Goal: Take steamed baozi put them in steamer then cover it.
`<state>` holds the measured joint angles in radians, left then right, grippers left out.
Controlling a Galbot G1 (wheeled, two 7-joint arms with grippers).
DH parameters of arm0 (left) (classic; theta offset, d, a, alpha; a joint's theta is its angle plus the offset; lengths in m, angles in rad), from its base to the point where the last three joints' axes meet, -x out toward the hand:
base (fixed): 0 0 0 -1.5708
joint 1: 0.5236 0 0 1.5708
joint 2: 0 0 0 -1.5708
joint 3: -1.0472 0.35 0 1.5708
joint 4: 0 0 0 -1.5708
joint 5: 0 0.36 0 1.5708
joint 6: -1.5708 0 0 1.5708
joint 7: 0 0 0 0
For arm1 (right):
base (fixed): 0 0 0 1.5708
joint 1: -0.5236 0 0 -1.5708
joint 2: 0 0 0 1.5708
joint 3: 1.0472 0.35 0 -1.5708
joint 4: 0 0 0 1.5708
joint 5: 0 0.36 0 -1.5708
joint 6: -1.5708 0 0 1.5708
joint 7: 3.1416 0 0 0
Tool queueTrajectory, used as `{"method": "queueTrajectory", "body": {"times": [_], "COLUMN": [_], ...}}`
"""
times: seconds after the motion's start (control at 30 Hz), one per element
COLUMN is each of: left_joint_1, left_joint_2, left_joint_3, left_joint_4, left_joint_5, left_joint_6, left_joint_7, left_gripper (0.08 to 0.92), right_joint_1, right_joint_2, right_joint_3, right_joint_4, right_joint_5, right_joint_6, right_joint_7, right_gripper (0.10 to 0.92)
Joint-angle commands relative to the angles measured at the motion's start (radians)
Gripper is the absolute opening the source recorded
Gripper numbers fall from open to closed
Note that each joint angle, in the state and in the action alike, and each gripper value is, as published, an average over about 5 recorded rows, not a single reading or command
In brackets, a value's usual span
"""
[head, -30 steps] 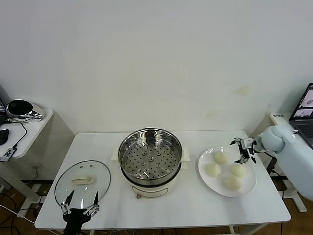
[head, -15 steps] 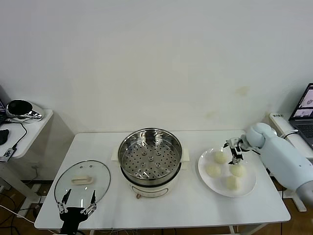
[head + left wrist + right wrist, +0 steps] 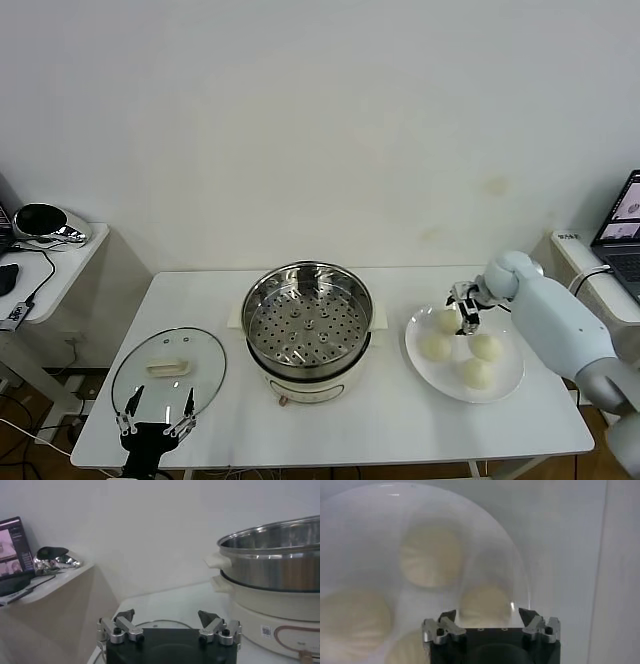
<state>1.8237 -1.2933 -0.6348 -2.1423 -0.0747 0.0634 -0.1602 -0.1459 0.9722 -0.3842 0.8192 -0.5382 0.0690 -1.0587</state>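
Four cream-white baozi lie on a white plate [image 3: 428,375] at the table's right; the leftmost one is nearest the steamer. My right gripper [image 3: 465,306] hangs over the far baozi [image 3: 485,602], which shows between its spread jaws [image 3: 487,615]; they stand either side of it, open, not pressing it. The steel steamer [image 3: 308,330] stands uncovered mid-table, its perforated tray bare. Flat at the front left lies the glass cover [image 3: 168,370]. My left gripper [image 3: 155,418] waits open at the cover's near rim [image 3: 160,622], holding nothing.
A low side table [image 3: 60,262] with a chrome object stands off to the left, beyond the work table's edge. A laptop [image 3: 625,225] sits on a stand at the far right. Bare tabletop [image 3: 380,425] runs along the front between the steamer and the plate.
My right gripper has swung from the plate's right rim leftward across it, down to the far baozi. The left arm has barely moved.
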Motion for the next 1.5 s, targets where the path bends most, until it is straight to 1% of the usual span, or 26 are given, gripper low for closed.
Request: {"method": "queueTrajectory", "body": {"times": [0.03, 0.27, 0.43, 0.57, 0.67, 0.77, 0.87, 0.97, 1.13, 1.23, 1.37, 1.5], "left_joint_1": [0.0, 0.0, 0.003, 0.004, 0.004, 0.004, 0.0, -0.007, -0.017, -0.017, -0.006, -0.005], "left_joint_2": [0.0, 0.0, 0.003, 0.004, 0.008, 0.018, 0.026, 0.03, 0.036, 0.039, 0.042, 0.036], "left_joint_3": [0.0, -0.001, -0.003, 0.0, -0.001, -0.004, -0.005, -0.002, 0.0, -0.001, -0.002, -0.006], "left_joint_4": [0.0, -0.003, -0.005, -0.004, -0.003, -0.004, -0.004, -0.004, -0.002, 0.002, 0.002, 0.0], "left_joint_5": [0.0, -0.001, -0.002, -0.001, -0.003, -0.012, -0.023, -0.029, -0.044, -0.043, -0.038, -0.035], "left_joint_6": [0.0, -0.001, -0.001, -0.001, -0.001, -0.001, 0.0, 0.001, 0.001, 0.0, -0.005, -0.008], "left_joint_7": [-0.001, -0.001, -0.002, -0.002, -0.003, -0.002, -0.002, -0.001, 0.0, -0.003, -0.004, -0.007], "left_gripper": [0.823, 0.823, 0.823, 0.823, 0.823, 0.823, 0.823, 0.823, 0.823, 0.823, 0.823, 0.823], "right_joint_1": [0.008, 0.006, 0.013, 0.039, 0.077, 0.145, 0.26, 0.395, 0.598, 0.694, 0.761, 0.773], "right_joint_2": [0.021, 0.023, -0.002, -0.051, -0.097, -0.15, -0.196, -0.208, -0.165, -0.117, -0.027, 0.089], "right_joint_3": [-0.008, -0.005, -0.016, -0.048, -0.091, -0.15, -0.227, -0.326, -0.486, -0.587, -0.694, -0.75], "right_joint_4": [-0.026, -0.035, -0.006, 0.052, 0.119, 0.208, 0.302, 0.357, 0.424, 0.463, 0.487, 0.473], "right_joint_5": [-0.013, -0.02, -0.01, 0.035, 0.11, 0.221, 0.334, 0.44, 0.615, 0.692, 0.727, 0.709], "right_joint_6": [0.004, 0.005, 0.003, -0.008, -0.024, -0.046, -0.07, -0.083, -0.074, -0.049, 0.004, 0.076], "right_joint_7": [-0.002, 0.005, 0.002, -0.008, -0.02, -0.034, -0.044, -0.043, -0.01, 0.03, 0.07, 0.111], "right_gripper": [0.687, 0.603, 0.572, 0.558, 0.559, 0.56, 0.56, 0.563, 0.568, 0.569, 0.574, 0.577]}}
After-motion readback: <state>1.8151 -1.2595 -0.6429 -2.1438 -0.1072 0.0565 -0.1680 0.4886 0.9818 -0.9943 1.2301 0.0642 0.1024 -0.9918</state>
